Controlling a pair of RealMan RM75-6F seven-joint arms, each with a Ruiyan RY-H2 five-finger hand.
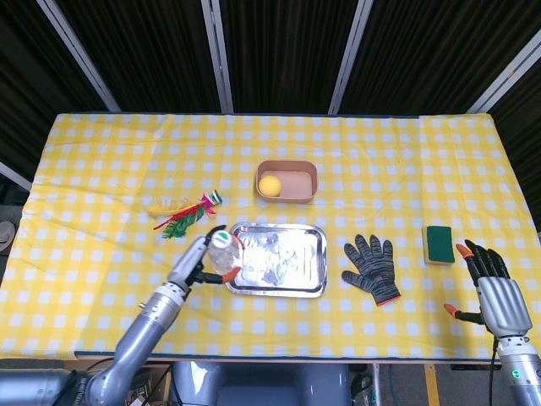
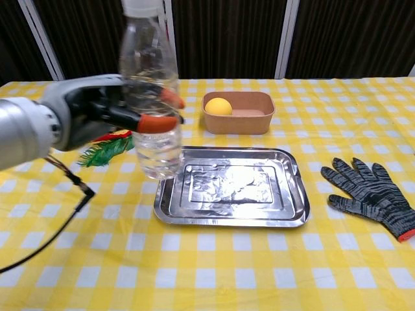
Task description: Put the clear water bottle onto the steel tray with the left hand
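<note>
My left hand (image 1: 196, 263) (image 2: 104, 111) grips the clear water bottle (image 2: 152, 97) (image 1: 222, 252) upright and off the table. The bottle hangs just over the left edge of the steel tray (image 1: 283, 260) (image 2: 233, 186), its base above the tray's left rim. Orange fingertips wrap around the bottle's middle. The tray itself holds nothing. My right hand (image 1: 492, 286) hovers open at the table's front right corner, seen only in the head view.
A brown bowl (image 1: 287, 180) with a yellow ball (image 1: 269, 185) stands behind the tray. Coloured feathers (image 1: 182, 216) lie left of it. A grey knitted glove (image 1: 372, 267) lies to the right of the tray, a green sponge (image 1: 438, 244) further right.
</note>
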